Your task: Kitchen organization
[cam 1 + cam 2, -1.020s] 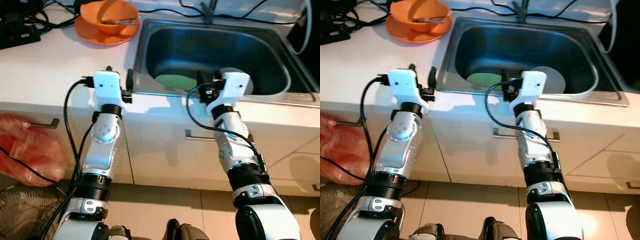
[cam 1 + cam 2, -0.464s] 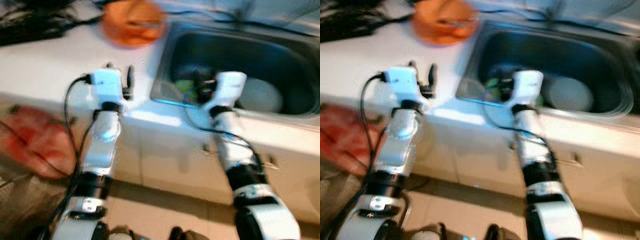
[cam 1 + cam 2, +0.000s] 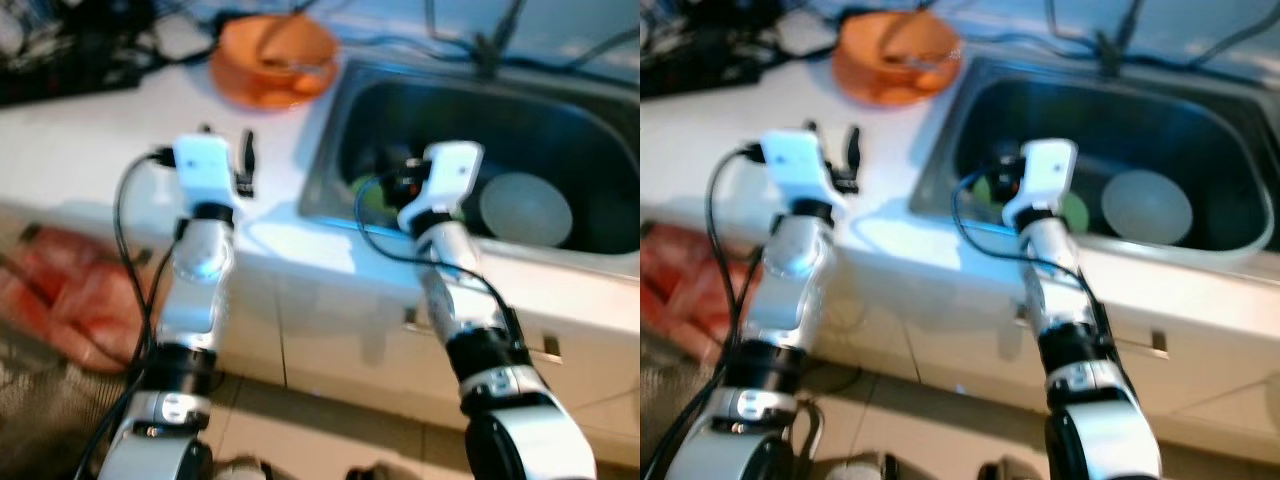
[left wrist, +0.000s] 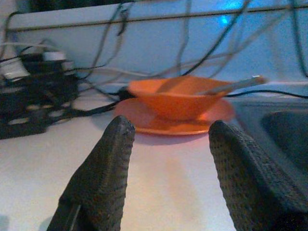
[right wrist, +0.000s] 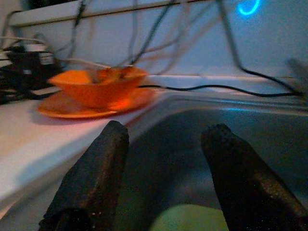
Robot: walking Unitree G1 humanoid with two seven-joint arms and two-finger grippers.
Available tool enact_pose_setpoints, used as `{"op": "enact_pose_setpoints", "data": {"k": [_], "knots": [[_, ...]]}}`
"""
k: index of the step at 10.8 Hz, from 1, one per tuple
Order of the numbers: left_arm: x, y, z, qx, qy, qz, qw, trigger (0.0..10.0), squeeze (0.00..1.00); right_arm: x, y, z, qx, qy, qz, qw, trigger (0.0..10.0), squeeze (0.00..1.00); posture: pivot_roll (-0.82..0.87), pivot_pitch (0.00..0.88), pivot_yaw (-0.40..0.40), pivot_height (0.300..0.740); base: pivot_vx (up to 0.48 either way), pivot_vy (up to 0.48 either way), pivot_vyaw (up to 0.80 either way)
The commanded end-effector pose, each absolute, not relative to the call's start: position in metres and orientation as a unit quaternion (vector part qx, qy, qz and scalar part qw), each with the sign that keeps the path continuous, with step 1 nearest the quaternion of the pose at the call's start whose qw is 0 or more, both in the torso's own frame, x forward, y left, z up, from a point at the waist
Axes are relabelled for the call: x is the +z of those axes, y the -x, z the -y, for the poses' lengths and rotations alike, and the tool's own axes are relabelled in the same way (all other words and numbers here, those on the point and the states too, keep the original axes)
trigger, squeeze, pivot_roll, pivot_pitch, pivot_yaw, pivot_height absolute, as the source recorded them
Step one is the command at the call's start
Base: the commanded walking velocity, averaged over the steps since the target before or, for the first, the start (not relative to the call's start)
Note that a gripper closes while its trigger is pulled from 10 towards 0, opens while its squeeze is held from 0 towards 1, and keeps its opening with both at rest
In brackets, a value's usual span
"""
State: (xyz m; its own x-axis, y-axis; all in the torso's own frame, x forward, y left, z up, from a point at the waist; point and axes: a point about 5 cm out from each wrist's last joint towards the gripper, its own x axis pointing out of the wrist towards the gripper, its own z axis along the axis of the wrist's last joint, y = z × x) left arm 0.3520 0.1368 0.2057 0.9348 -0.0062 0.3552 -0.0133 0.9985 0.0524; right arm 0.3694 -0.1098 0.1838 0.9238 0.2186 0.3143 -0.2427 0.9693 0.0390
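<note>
- Two arms reach forward in your left eye view. The left gripper (image 3: 228, 160) is over the white counter (image 3: 90, 150), just beside the sink (image 3: 330, 130). Its fingers stand apart and hold nothing. The right gripper (image 3: 392, 178) is over the basin of the sink. An orange bowl (image 3: 275, 55) sits on an orange plate (image 3: 262, 92) at the back of the counter, near the sink corner. In the sink you see a green plate (image 3: 372, 192), partly hidden by the right arm, and a pale round plate (image 3: 525, 208) to its right. A red bag (image 3: 60, 290) hangs in front of the cabinet on the left.
- In the right eye view you have the same scene. It is a little blurred.
- In the left wrist view, the two black fingers (image 4: 103, 178) are wide apart with nothing between them. Beyond them the bowl stands on its plate, well apart from the fingers. A grey utensil (image 4: 231, 85) leans in the bowl. Black cables (image 4: 43, 103) lie at the side, against the wall.
- In the right wrist view, the fingers (image 5: 91, 178) are also wide and empty. They are above the sink, with the green plate just under them. The orange bowl is farther away, on the counter.
</note>
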Motion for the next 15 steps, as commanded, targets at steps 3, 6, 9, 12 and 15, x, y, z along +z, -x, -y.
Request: {"op": "enact_pose_setpoints", "data": {"k": [3, 6, 9, 12, 15], "knots": [[0.21, -0.352, -0.13, -0.008, -0.028, 0.184, 0.983, 10.0, 0.0, 0.184, -0.37, 0.118, 0.106, -0.04, 0.155, 0.981, 10.0, 0.0, 0.08, 0.127, -0.035, 0.74, 0.26, 0.0, 0.0], [0.219, -0.352, -0.134, -0.003, -0.031, 0.195, 0.98, 10.0, 0.0, 0.193, -0.373, 0.124, 0.098, -0.047, 0.165, 0.98, 10.0, 0.0, 0.08, 0.133, -0.037, 0.74, 0.262, 0.0, 0.0], [0.222, -0.352, -0.14, 0.003, -0.037, 0.195, 0.98, 10.0, 0.0, 0.195, -0.373, 0.126, 0.095, -0.045, 0.166, 0.981, 10.0, 0.0, 0.08, 0.135, -0.04, 0.74, 0.269, 0.0, 0.0], [0.222, -0.352, -0.143, 0.008, -0.039, 0.19, 0.981, 10.0, 0.0, 0.194, -0.374, 0.128, 0.092, -0.045, 0.16, 0.982, 10.0, 0.0, 0.08, 0.137, -0.041, 0.74, 0.277, 0.0, 0.0], [0.221, -0.351, -0.143, 0.01, -0.037, 0.188, 0.981, 10.0, 0.0, 0.192, -0.374, 0.128, 0.091, -0.048, 0.156, 0.982, 10.0, 0.0, 0.08, 0.139, -0.042, 0.74, 0.284, 0.0, 0.0]]}}
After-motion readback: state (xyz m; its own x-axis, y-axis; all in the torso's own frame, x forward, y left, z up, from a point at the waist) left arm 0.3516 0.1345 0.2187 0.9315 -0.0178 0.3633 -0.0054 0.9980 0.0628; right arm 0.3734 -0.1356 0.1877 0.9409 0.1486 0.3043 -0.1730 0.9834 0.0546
